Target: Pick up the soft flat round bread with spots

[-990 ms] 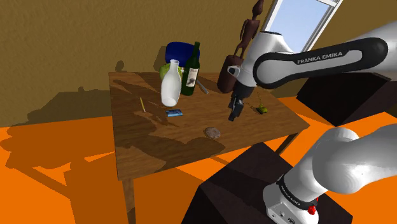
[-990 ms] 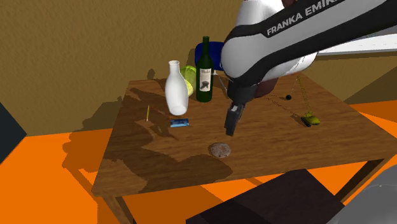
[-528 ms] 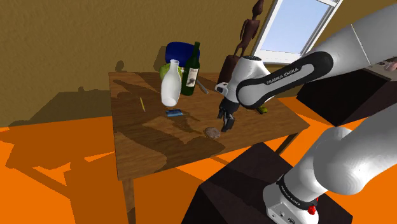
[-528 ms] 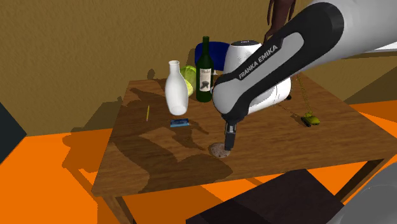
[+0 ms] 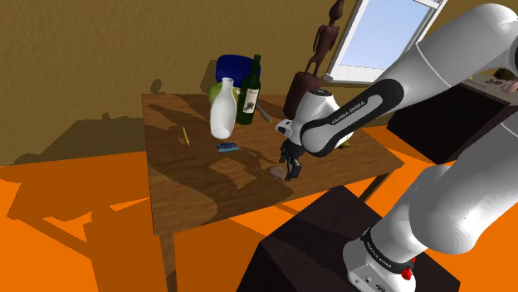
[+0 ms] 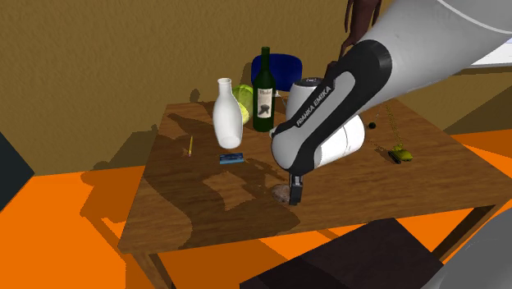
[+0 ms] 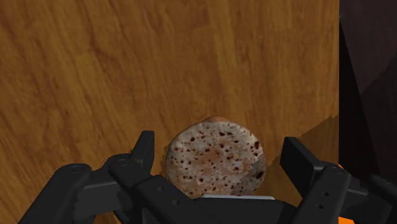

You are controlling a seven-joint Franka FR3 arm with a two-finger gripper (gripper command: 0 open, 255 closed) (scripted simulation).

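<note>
The flat round bread (image 7: 215, 159) is pale with dark brown spots and lies on the wooden table (image 7: 127, 70). In the wrist view it sits between my two black fingers, which stand apart on either side without touching it. My gripper (image 7: 216, 167) is open. Seen from the shoulder view, the gripper (image 5: 290, 170) has come down right over the bread (image 5: 275, 171) near the table's front edge. In the second exterior view the gripper (image 6: 294, 195) covers part of the bread (image 6: 281, 190).
A white vase (image 5: 222, 114), a dark green bottle (image 5: 248, 93), a blue chair (image 5: 233, 66) and a green round thing stand at the table's back. A small blue item (image 5: 227, 147), a yellow stick (image 5: 185, 135) and a small green toy (image 6: 400, 153) lie on the table.
The arm has lowered and shifted toward the shoulder view's left, bringing the open gripper from above the table down around the bread. The bread has not moved.
</note>
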